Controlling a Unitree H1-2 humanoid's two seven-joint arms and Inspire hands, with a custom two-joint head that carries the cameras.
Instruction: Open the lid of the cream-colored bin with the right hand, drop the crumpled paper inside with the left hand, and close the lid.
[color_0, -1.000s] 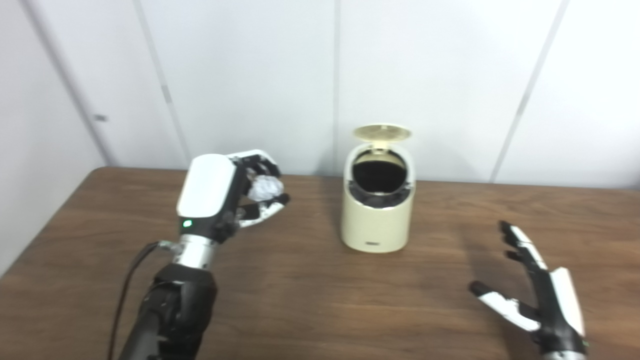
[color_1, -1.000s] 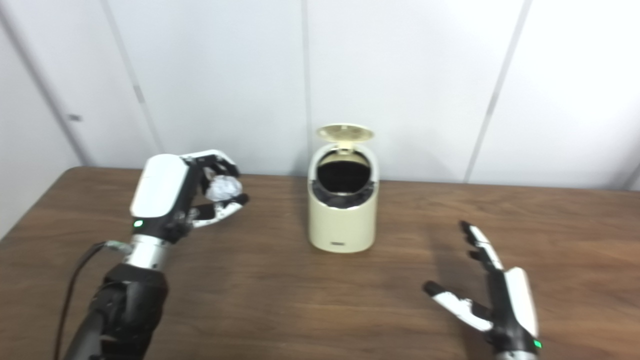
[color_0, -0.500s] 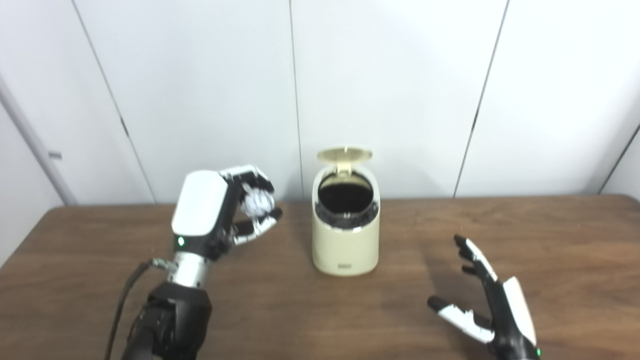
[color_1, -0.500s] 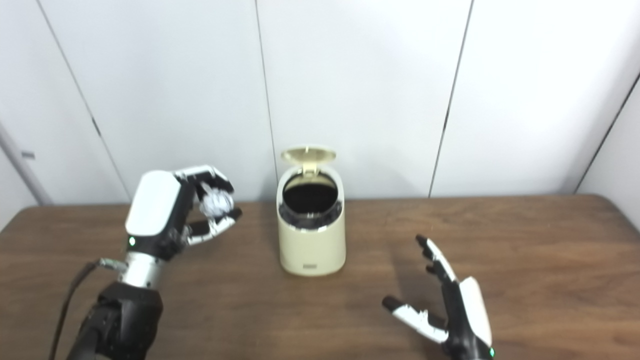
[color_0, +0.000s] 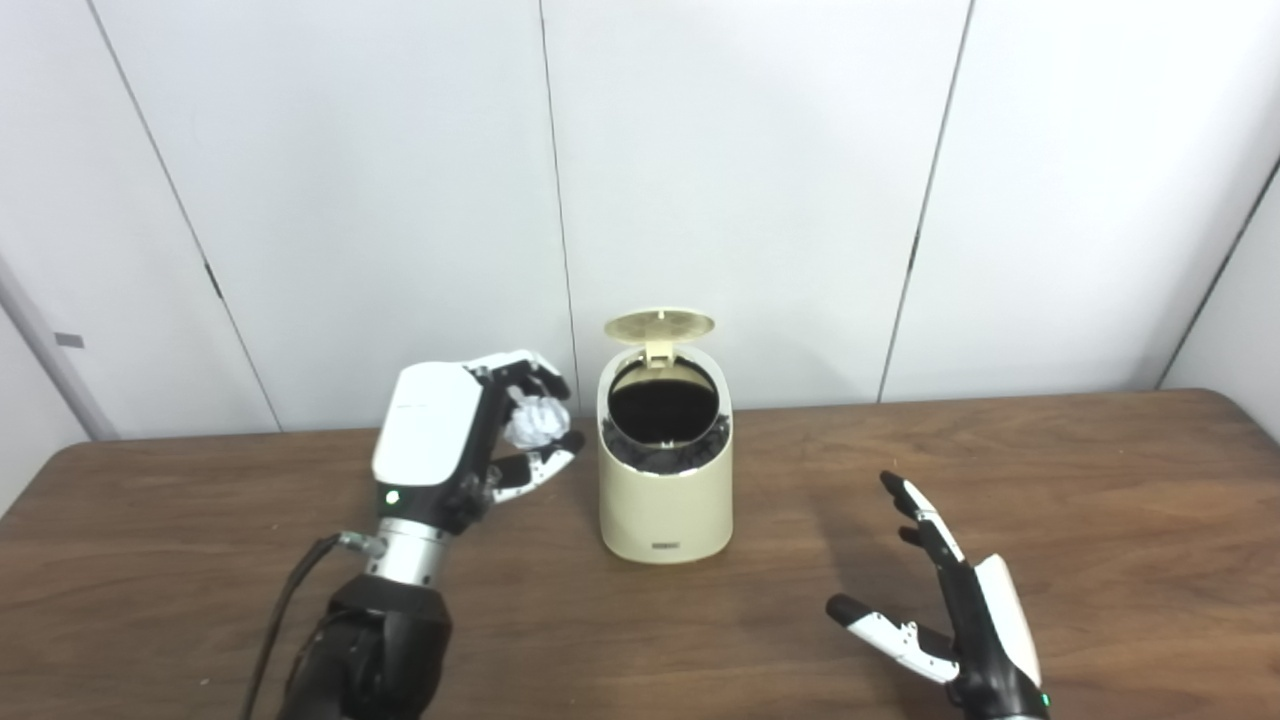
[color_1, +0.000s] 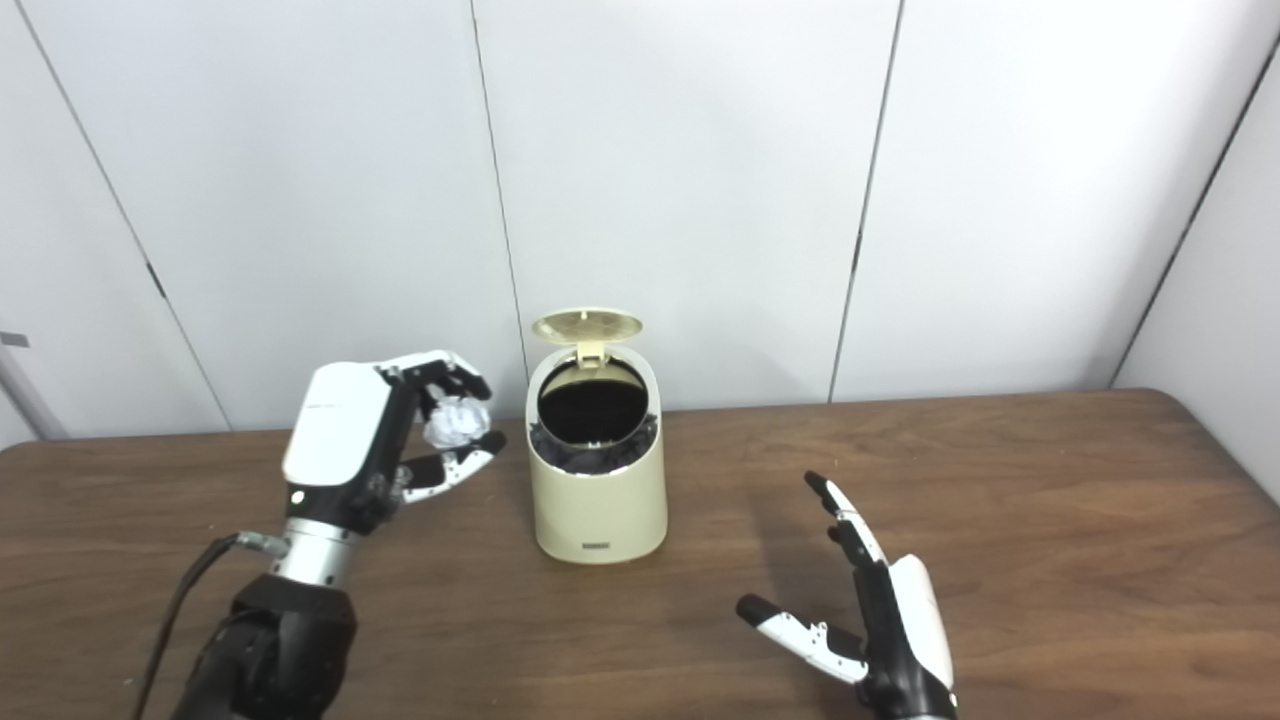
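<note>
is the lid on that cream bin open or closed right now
Open. The lid stands tipped back on its hinge above the cream bin, and the dark round opening shows.

Cream bin (color_0: 665, 490) with dark inside; white crumpled paper (color_0: 534, 420); brown wood-grain table (color_0: 1100, 480); white wall panels (color_0: 750, 180)

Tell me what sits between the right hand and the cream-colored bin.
Nothing. In both eye views only bare wooden table and the hand's shadow separate the open right hand from the cream-colored bin.
</note>
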